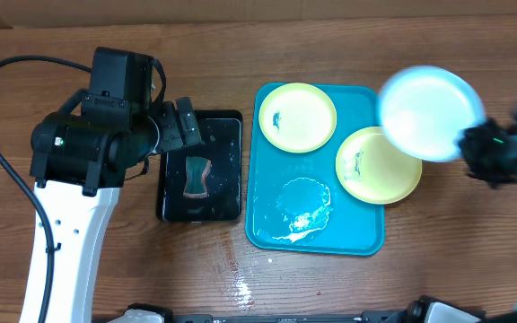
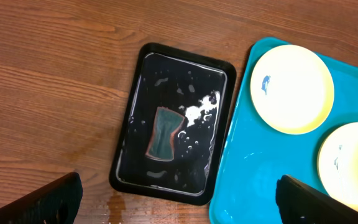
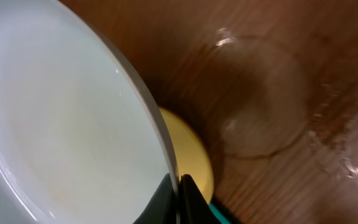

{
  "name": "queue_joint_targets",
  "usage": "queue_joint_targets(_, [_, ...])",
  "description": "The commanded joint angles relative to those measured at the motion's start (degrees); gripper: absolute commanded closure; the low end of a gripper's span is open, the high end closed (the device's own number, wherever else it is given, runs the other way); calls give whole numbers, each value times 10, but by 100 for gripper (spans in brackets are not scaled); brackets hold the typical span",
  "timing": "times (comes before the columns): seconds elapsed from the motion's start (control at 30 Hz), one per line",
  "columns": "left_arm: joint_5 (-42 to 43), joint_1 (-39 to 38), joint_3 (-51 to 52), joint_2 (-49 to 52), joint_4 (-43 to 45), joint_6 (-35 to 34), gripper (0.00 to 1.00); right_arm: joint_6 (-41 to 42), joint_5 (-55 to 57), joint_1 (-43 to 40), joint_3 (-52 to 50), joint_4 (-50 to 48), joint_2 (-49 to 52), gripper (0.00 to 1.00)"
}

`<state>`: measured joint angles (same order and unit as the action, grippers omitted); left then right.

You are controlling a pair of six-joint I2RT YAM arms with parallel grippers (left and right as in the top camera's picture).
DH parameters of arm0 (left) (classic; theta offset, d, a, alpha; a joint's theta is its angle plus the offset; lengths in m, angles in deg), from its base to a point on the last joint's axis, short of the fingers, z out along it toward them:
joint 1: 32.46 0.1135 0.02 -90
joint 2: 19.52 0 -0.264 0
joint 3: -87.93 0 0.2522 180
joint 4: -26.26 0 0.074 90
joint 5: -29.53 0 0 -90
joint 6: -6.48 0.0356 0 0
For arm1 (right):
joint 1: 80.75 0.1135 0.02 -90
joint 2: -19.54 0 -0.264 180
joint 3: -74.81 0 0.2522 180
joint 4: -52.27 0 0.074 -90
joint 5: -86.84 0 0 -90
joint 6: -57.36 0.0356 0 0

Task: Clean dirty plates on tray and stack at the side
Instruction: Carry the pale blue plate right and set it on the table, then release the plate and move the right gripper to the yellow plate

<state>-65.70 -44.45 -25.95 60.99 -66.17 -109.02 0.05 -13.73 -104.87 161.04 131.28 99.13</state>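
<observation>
The turquoise tray (image 1: 266, 193) lies right of centre. Two yellow-green plates lie on it, each with a blue smudge: one at the back left (image 1: 297, 117), one at the right edge (image 1: 378, 164). My right gripper (image 1: 468, 139) is shut on the rim of the third plate (image 1: 429, 100) and holds it raised and blurred above the tray's back right corner. In the right wrist view the fingers (image 3: 179, 199) pinch that plate's rim (image 3: 55, 124). My left gripper (image 1: 182, 126) is open and empty above the black tray; its fingers (image 2: 179, 205) are spread wide.
A black tray (image 1: 232, 208) left of the turquoise tray holds a sponge (image 1: 196, 175) and water. A soapy puddle (image 1: 303, 208) lies on the turquoise tray's front. A wet ring (image 3: 260, 99) marks the wood to the right. Water drops (image 1: 243, 289) lie near the front edge.
</observation>
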Motion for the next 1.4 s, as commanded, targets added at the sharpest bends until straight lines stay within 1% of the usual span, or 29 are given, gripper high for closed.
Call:
queue_joint_targets(0.0, [-9,1,-4,1,0,2,0,-12,-20,-71,-6,9,17,96])
queue_joint_targets(0.07, [-9,1,-4,1,0,2,0,-12,16,-114,-18,0,35,96])
queue_joint_targets(0.17, [-9,1,-4,1,0,2,0,-12,49,-135,-30,-13,56,96])
queue_joint_targets(0.37, [-9,1,-4,1,0,2,0,-12,95,-132,-66,-19,89,96])
queue_joint_targets(0.57, [-9,1,-4,1,0,2,0,-12,148,-130,-157,-67,92,96])
queue_joint_targets(0.7, [-9,1,-4,1,0,2,0,-11,132,-130,-200,-99,92,96])
queue_joint_targets(0.8, [-9,1,-4,1,0,2,0,-12,107,-123,-211,-99,92,96])
queue_joint_targets(1.0, [-9,1,-4,1,0,2,0,-12,104,-62,-211,-80,92,95])
queue_joint_targets(1.03, [-9,1,-4,1,0,2,0,-12,105,-47,-211,-77,91,91])
queue_joint_targets(1.07, [-9,1,-4,1,0,2,0,-16,105,-34,-211,-78,91,82])
queue_joint_targets(1.1, [-9,1,-4,1,0,2,1,-17,105,-20,-210,-80,91,69])
queue_joint_targets(1.13, [-9,1,-4,1,0,2,0,-17,105,-10,-209,-82,91,62])
queue_joint_targets(1.17, [-9,1,-4,1,0,2,0,-16,105,0,-205,-82,90,57])
queue_joint_targets(1.23, [-9,1,-4,1,0,2,0,-16,106,18,-193,-81,85,51])
queue_joint_targets(1.3, [-9,1,-4,1,0,2,0,-16,104,29,-181,-80,79,48])
queue_joint_targets(1.37, [-9,1,-4,1,0,2,0,-37,92,42,-165,-82,70,46])
